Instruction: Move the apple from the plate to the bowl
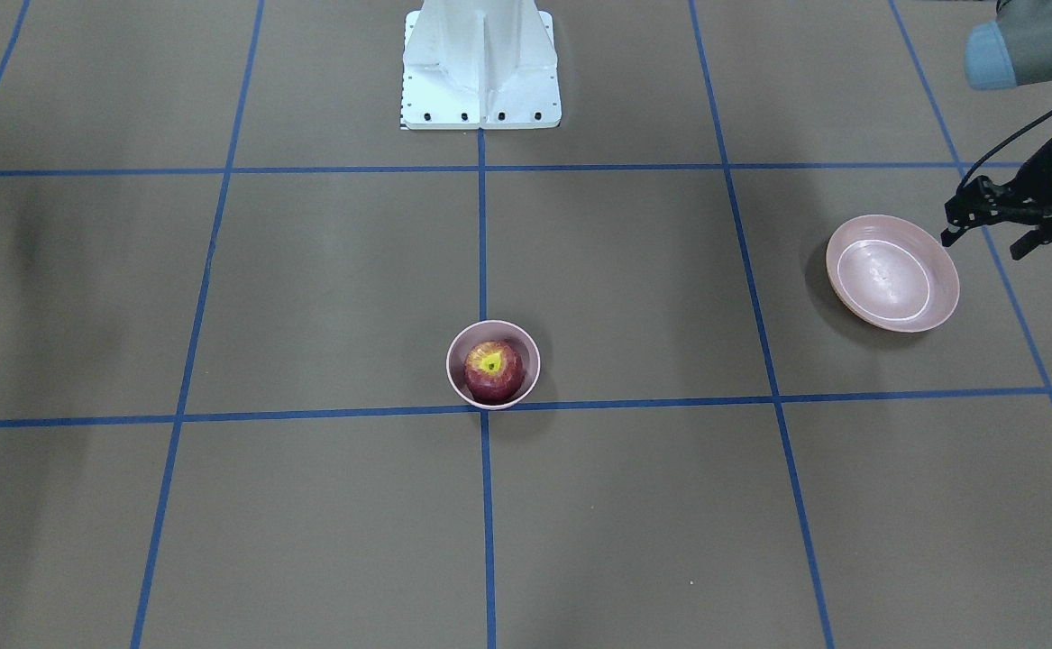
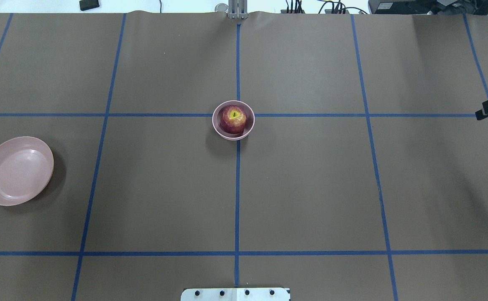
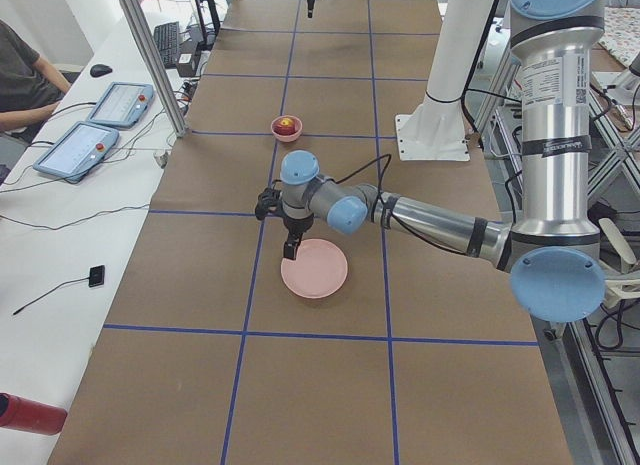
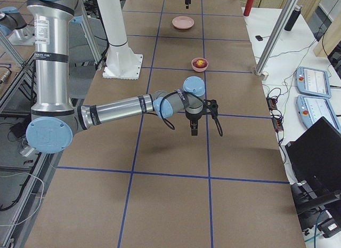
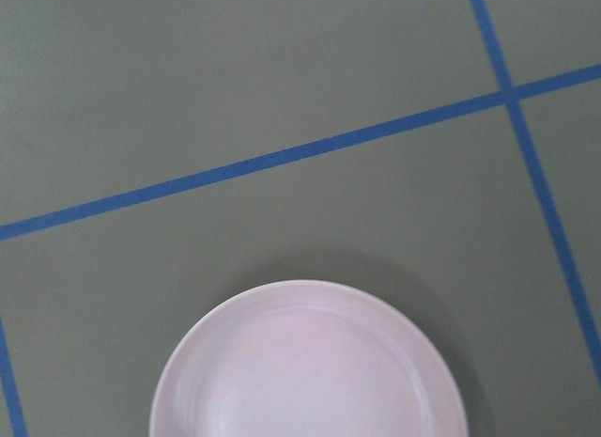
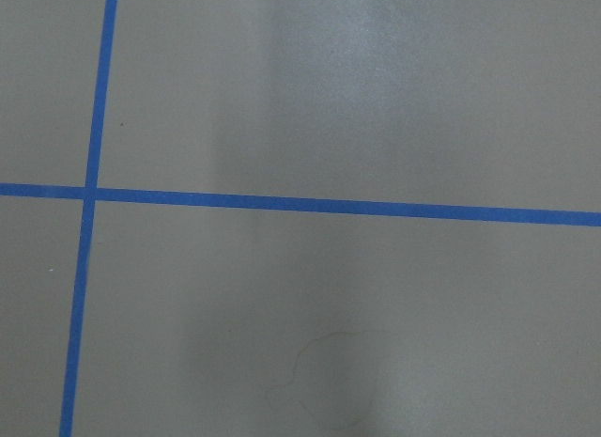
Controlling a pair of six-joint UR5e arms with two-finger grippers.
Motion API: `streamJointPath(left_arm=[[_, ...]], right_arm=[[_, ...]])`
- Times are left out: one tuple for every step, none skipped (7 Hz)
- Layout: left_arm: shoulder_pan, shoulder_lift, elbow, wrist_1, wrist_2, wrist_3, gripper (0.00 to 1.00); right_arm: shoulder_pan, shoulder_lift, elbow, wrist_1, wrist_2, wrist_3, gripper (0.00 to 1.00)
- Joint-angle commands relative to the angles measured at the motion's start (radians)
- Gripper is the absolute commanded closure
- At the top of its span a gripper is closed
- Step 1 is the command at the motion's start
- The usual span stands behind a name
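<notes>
The dark red apple with its yellow stem patch sits inside the small deep pink bowl at the table's middle; both also show in the overhead view, apple and bowl. The wide pink plate lies empty on the robot's left side and shows in the overhead view and the left wrist view. My left gripper hovers just beyond the plate's rim, open and empty. My right gripper hangs over bare table far from the bowl; it is open and empty.
The white robot base stands behind the bowl. Blue tape lines grid the brown table. Operator tablets and a seated person lie beyond the far table edge. A red bottle lies near the left end.
</notes>
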Motion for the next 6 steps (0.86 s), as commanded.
streamJointPath(left_arm=[[-0.039, 0.010, 0.014, -0.015, -0.022, 0.025, 0.02], [-0.039, 0.006, 0.003, -0.012, -0.013, 0.015, 0.02], [-0.038, -0.008, 0.008, 0.020, -0.014, 0.016, 0.02], [-0.059, -0.009, -0.008, 0.062, -0.019, 0.027, 0.02], [-0.059, -0.006, -0.032, 0.100, -0.016, 0.040, 0.02], [-0.076, -0.006, -0.058, 0.160, -0.010, 0.138, 0.02]], right_arm=[[-0.002, -0.026, -0.010, 0.000, -0.001, -0.045, 0.00], [-0.004, -0.028, -0.016, -0.002, -0.001, -0.063, 0.00], [-0.005, -0.025, -0.030, 0.000, -0.004, -0.066, 0.00], [-0.005, -0.022, -0.030, 0.000, -0.004, -0.065, 0.00], [-0.010, -0.015, -0.034, 0.000, -0.005, -0.065, 0.00], [-0.013, -0.014, -0.036, 0.000, -0.009, -0.065, 0.00]])
